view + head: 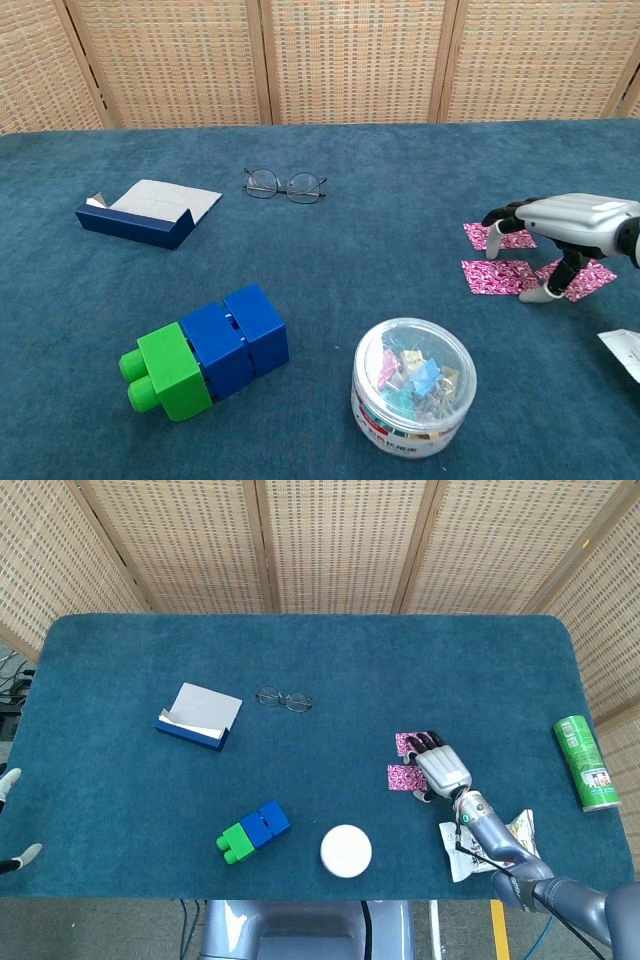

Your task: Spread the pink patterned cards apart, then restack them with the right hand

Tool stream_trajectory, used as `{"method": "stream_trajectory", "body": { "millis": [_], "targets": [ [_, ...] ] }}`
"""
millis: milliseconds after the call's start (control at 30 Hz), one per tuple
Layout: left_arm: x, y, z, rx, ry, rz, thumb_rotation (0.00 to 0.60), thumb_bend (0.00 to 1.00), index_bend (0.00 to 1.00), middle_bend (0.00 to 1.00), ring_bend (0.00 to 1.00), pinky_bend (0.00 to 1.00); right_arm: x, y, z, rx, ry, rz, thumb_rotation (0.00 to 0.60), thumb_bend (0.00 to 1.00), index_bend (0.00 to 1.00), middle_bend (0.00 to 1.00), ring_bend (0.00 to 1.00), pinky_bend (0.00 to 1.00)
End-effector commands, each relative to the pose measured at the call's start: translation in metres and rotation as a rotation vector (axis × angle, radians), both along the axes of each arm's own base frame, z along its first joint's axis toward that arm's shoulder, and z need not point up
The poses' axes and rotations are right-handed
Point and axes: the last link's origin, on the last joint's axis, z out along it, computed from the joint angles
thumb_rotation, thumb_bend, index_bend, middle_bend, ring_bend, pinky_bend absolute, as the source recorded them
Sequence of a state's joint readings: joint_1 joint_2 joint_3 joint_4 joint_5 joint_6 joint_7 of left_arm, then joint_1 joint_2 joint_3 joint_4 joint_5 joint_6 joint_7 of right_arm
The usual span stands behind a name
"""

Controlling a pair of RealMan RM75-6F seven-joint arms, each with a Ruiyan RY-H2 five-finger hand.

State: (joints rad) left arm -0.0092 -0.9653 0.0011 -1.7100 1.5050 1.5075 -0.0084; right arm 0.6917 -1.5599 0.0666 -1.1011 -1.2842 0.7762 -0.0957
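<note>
Beneath the right hand [560, 225], which is resting on its fingertips with fingers spread and holding nothing, the pink patterned cards [498, 276] are lying separated flat on the table [330, 290], appearing thin, light and slippery, likely requiring edge pinching.

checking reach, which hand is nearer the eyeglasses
Right. The right hand rests its fingertips among the pink cards, nearer the eyeglasses; the left hand sits at the table's far left edge.

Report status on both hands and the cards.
Right robot hand open over cards, fingertips down. Cards spread apart, unstacked. Left robot hand idle at table edge.
</note>
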Motion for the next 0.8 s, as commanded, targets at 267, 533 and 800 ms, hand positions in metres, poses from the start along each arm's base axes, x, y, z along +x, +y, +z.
{"method": "stream_trajectory", "body": {
  "millis": [267,533,800],
  "targets": [
    [-0.0006,-0.0001,0.0001,0.002,0.0,0.001,0.6,0.06,0.0,0.0,0.0,0.0,0.0,0.0029,-0.0022,0.007,-0.007,0.005,0.6,0.26,0.38,0.11,0.0,0.0],
    [-0.0005,0.0001,-0.0007,0.001,-0.001,-0.001,0.6,0.06,0.0,0.0,0.0,0.0,-0.0012,0.0052,-0.0024,0.007,-0.014,0.005,0.6,0.26,0.42,0.12,0.0,0.0],
    [-0.0009,0.0002,-0.0008,0.002,-0.001,0.0,0.6,0.06,0.0,0.0,0.0,0.0,-0.0012,0.0049,-0.0024,0.002,-0.02,0.005,0.6,0.26,0.46,0.15,0.0,0.0]
  ]
}}
